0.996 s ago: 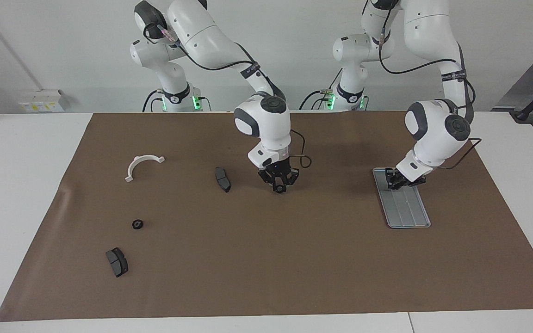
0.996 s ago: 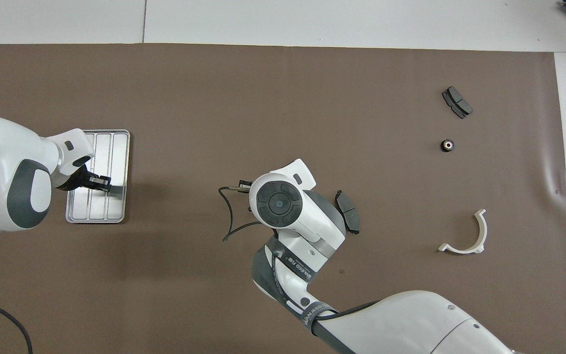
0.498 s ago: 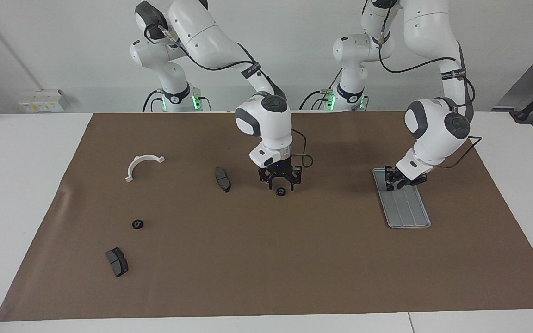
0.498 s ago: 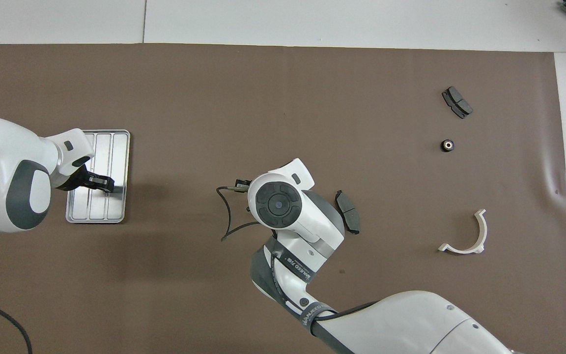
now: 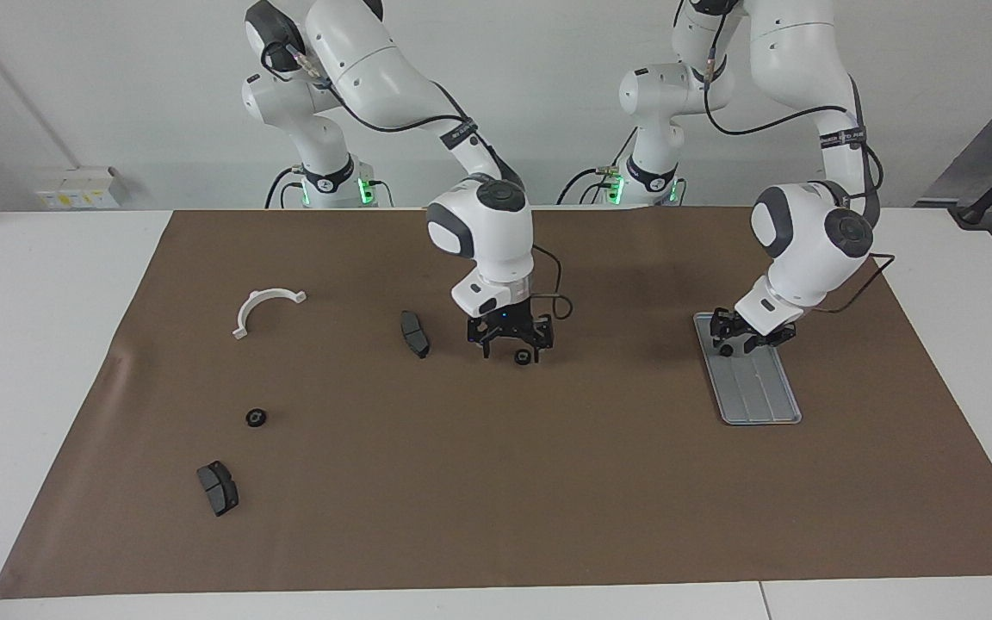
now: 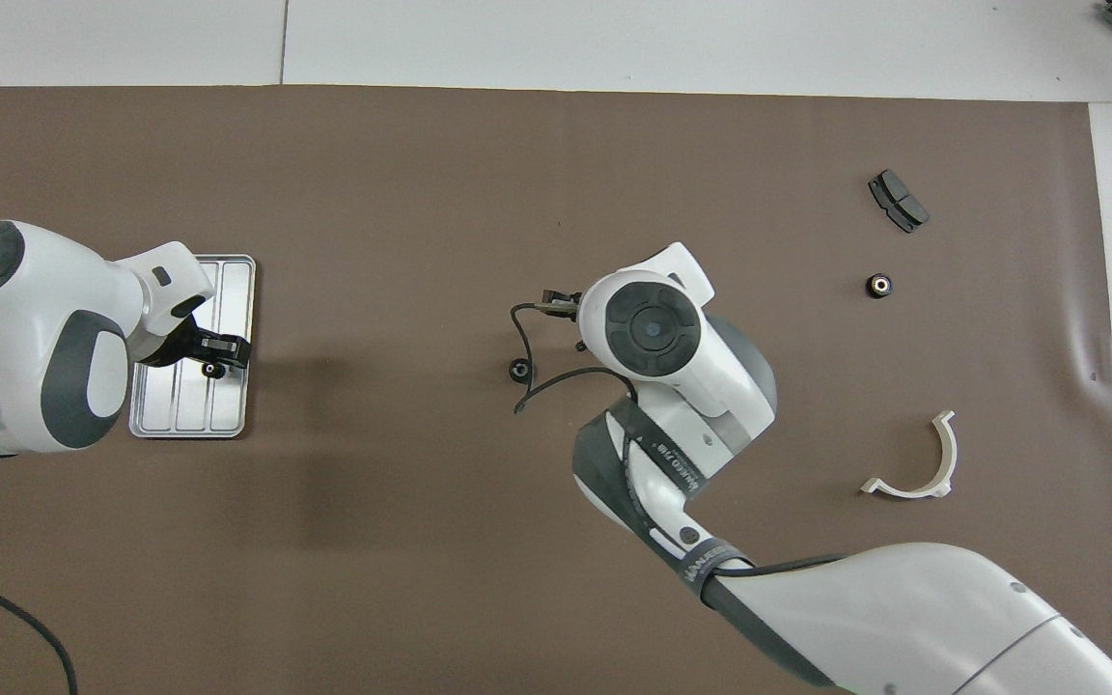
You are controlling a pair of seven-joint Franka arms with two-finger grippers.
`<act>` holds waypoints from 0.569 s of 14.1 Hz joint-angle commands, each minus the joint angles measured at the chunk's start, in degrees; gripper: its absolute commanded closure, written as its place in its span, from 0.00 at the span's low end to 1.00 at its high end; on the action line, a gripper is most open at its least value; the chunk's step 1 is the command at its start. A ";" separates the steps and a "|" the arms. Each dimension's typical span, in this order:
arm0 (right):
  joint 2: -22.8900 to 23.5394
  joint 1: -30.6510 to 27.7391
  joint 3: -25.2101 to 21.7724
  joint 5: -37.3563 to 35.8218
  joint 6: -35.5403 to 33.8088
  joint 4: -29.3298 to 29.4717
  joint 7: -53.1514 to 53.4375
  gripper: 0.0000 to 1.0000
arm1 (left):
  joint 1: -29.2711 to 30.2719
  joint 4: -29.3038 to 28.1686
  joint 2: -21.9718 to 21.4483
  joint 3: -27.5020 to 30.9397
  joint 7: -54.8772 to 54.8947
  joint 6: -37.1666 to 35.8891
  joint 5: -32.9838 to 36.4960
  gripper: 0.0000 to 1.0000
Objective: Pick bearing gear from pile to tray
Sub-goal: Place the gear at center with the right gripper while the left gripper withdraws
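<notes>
Facing view: a small black ring (image 5: 726, 349) sits at the tip of the left hand (image 5: 735, 343), over the end of the tray (image 5: 763, 398) nearer to the robots. This tray ring lies on the metal and is not gripped, and that hand is part open. The overhead view shows the same ring (image 6: 212, 369) above the grooved tray (image 6: 233, 280), just under the left hand (image 6: 220, 349). The silver tray lies on the brown mat (image 5: 548, 482) toward the left arm's end of the worktop (image 5: 48, 344).

Near the middle of the mat, the right hand (image 5: 511, 351) hangs low with its fingers spread wide and nothing between them. A second ring (image 5: 523, 357) lies on the mat just below its fingertips, and is seen free of the hand from above (image 6: 518, 368).

Beside that, toward the right arm's end, lies a black wedge pad (image 5: 414, 333). Further toward that end is the white half-ring bracket (image 5: 265, 308). A third ring (image 5: 256, 418) lies farther from the robots than the bracket, and another pad (image 5: 218, 487) lies farther from them than that.
</notes>
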 commanded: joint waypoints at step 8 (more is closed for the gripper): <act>-4.67 -19.65 1.19 2.23 -6.78 -2.80 -39.52 0.00 | -19.44 3.36 -0.16 0.41 -33.78 0.85 0.79 0.44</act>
